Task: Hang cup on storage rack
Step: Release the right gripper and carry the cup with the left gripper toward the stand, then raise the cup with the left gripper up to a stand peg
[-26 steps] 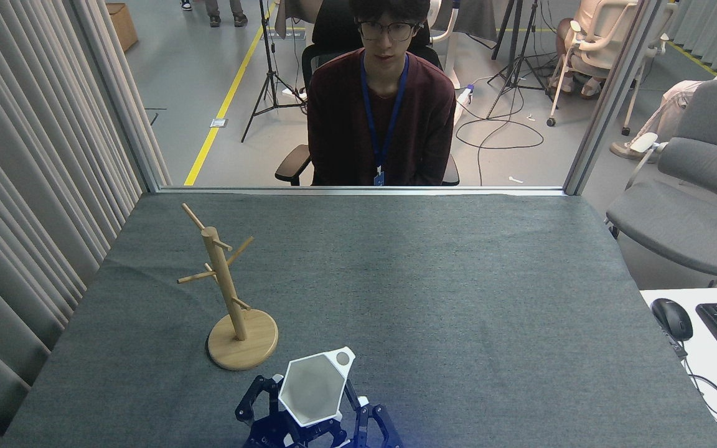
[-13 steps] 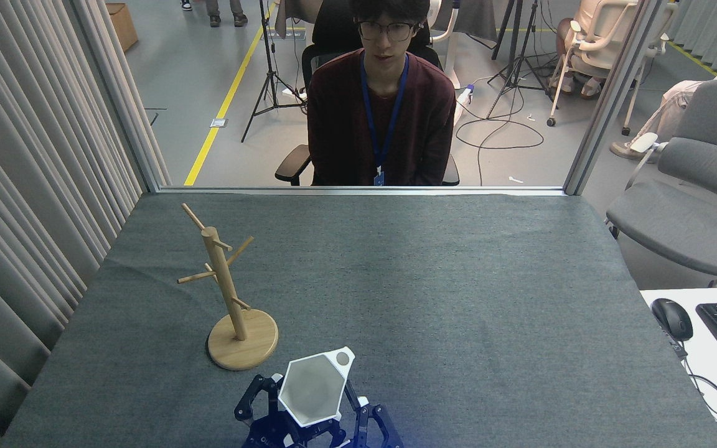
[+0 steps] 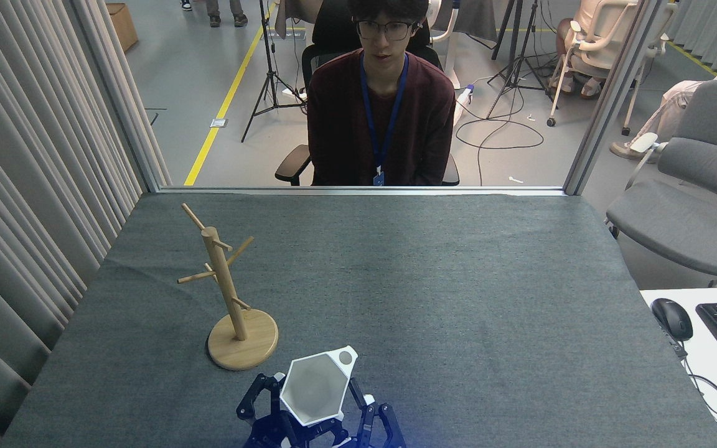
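Wooden storage rack (image 3: 232, 298) upright on grey table (image 3: 458, 280), left of centre. Just right and nearer, white cup (image 3: 316, 387), mouth up, tab pointing far-right, clasped by a black gripper (image 3: 318, 417) reaching up from bottom edge; which arm, unclear.

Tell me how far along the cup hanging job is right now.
Done: a claw at the near edge grips the white hexagonal cup; which arm's is unclear. In hand: cup upright, mouth up, tab hole toward the far right. Left: carry it to the wooden mug tree, whose pegs are all bare, and hook the tab.
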### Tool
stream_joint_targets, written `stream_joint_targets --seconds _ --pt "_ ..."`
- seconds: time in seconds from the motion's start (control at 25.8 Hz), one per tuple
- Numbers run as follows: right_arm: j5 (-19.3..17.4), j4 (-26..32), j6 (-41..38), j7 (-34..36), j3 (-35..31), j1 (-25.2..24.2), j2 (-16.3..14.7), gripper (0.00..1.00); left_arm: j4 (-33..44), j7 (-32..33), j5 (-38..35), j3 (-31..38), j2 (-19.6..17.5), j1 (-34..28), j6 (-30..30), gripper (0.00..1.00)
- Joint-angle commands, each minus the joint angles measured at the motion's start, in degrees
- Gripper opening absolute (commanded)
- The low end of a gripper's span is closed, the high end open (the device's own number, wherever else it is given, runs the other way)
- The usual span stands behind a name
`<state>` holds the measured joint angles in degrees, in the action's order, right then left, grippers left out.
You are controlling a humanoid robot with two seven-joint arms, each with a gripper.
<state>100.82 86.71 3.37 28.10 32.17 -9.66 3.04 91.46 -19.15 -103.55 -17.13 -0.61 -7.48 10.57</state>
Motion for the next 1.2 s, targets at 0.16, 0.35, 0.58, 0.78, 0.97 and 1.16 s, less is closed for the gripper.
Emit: stream_joint_targets --seconds 0.16,0.35,0.58,0.78,0.97,1.16 --pt "-0.01 5.14 -0.82 1.51 0.08 -2.65 -1.37 0.98 -0.41 0.43 0.02 0.08 0.0 0.37 -1.25 0.3" --pt "-0.89 11.03 -1.96 6.26 -0.53 -6.95 -4.09 0.98 -0.41 0.35 0.02 0.17 0.09 0.37 -1.43 0.3" --pt "-28.48 9.71 10.16 2.84 -16.09 0.78 0.22 0.98 -0.23 0.08 0.11 0.17 0.0 0.19 -3.8 0.3" --pt "-27.17 -3.38 20.72 -6.31 -21.54 6.67 0.13 0.98 0.03 0.08 0.28 4.74 0.17 0.01 -8.46 0.3" --pt "-20.84 -8.04 20.72 -6.31 -21.54 5.88 -0.49 0.98 1.79 -0.09 0.63 14.85 0.17 -1.39 -11.89 0.27" --pt "-20.31 -8.92 20.72 -6.31 -21.54 6.32 -0.4 0.98 -2.08 0.43 -0.25 25.66 0.53 1.86 -16.72 0.18"
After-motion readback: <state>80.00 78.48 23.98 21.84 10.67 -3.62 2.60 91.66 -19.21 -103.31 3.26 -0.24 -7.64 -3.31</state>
